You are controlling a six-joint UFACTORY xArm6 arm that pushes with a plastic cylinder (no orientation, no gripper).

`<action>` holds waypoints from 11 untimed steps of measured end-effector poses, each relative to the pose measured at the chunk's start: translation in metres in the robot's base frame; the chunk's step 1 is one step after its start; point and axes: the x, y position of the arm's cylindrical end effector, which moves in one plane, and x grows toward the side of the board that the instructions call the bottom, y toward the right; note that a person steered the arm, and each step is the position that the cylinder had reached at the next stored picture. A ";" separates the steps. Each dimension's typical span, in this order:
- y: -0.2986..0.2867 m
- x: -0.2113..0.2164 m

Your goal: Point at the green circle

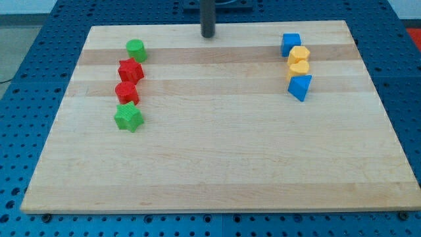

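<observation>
**A:** What stood on the view's left side of the wooden board [217,164]?

**B:** A column of four blocks, set in from the left edge. The green circle [135,49] was uppermost, near the board's top edge. Just below it sat a red star [130,70], touching or nearly so, then a red block [126,91] whose shape I could not make out, and lowest a green star [128,118].

**A:** Was there room around the green circle?

**B:** Bare wood lay to its left as far as the board's edge, and a wide stretch to its right. Only its lower side was crowded, by the red star.

**A:** And the middle?

**B:** My tip [208,35] rested near the top edge, well apart from every block, to the right of the green circle and slightly higher in the view. It was a plain rod, nothing to clench or release, and it touched no block.

**A:** The right side?

**B:** Another column, packed close: a blue cube [291,44], a yellow block [299,54], a second yellow block [298,68], and a blue block [300,86] lowest. Bare wood separated them from the right edge.
</observation>
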 end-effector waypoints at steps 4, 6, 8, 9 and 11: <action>-0.102 -0.002; -0.102 -0.002; -0.102 0.015; -0.108 0.025; -0.124 0.039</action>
